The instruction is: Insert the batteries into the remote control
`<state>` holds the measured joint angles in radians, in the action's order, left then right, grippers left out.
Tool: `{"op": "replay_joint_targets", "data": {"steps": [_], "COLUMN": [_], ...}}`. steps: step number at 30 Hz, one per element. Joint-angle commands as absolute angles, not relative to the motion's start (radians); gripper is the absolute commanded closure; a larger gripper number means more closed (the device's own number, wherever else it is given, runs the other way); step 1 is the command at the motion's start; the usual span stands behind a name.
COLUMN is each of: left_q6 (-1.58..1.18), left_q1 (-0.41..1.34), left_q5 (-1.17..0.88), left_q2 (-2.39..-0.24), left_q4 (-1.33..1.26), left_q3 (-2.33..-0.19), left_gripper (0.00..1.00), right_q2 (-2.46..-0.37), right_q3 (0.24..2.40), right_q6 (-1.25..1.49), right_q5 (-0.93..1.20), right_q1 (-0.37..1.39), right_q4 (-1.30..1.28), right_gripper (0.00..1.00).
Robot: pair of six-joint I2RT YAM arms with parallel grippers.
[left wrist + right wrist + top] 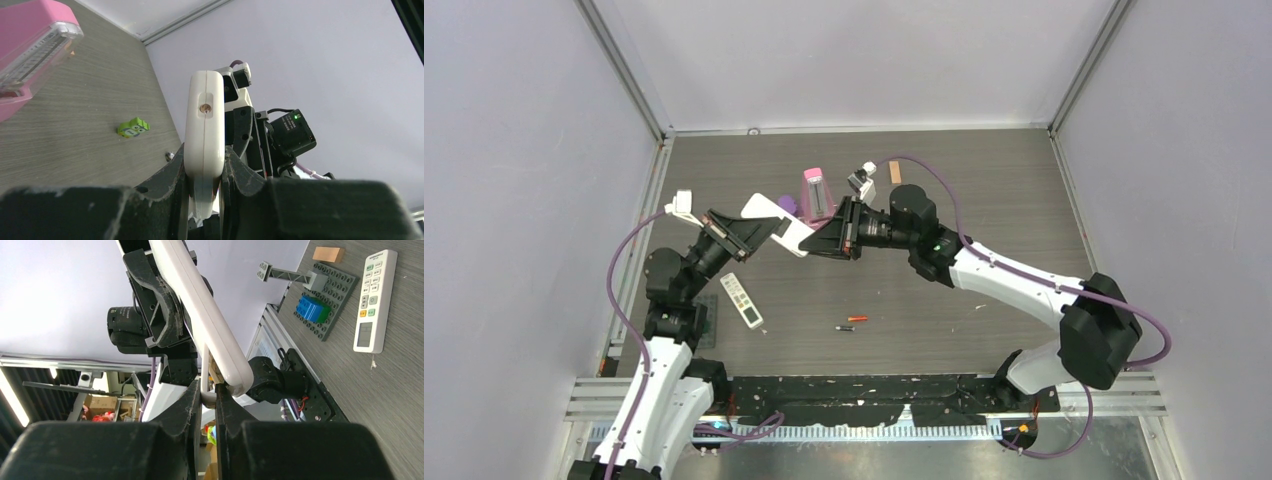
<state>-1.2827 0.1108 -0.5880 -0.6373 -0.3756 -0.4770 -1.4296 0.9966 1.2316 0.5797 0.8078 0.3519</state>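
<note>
A dark wood-grain table (984,180) carries everything. Above its middle the two arms meet. The left gripper (759,232) has its fingers (167,182) clamped on the flat faces of a long white plastic remote control (776,220), which is held clear of the table and appears edge-on in the left wrist view. The right gripper (209,395) comes in from the other side, its fingers pressed nearly together and pinching a thin white plastic strip (205,372) at the remote's rounded end. Just behind them stands a pink-topped clear plastic object (816,192). A smaller white remote with coloured buttons (741,299) lies face up near the left arm. The batteries lie on the table towards its near edge, well apart from the held remote: a thin red-orange battery (857,318) and a dark battery (845,327) just beside it
</note>
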Motion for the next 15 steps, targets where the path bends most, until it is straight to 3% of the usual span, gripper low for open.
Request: {"op": "replay_joint_targets", "data": {"steps": [1, 6, 15], "left_q6": [-1.396, -1.473, -1.532], "left_q1": [0.116, 0.117, 0.116], "left_q5": [-0.653, -0.655, -0.631], "left_q2": [-0.628, -0.631, -0.621], "left_q4": [-0.555, -0.639, -0.616], "left_q3": [-0.501, -0.456, -0.445], "left_gripper": [1.0, 1.0, 1.0], "right_q2": [-1.484, -1.507, -1.5], "right_q3": [1.043, 1.078, 1.129], "right_q6": [1.268, 1.296, 1.239], "right_q5": [0.526, 0.517, 0.468], "right_q1": [0.806, 0.813, 0.815], "right_q4": [0.199, 0.131, -0.057], "right_gripper": [0.95, 0.91, 0.72]}}
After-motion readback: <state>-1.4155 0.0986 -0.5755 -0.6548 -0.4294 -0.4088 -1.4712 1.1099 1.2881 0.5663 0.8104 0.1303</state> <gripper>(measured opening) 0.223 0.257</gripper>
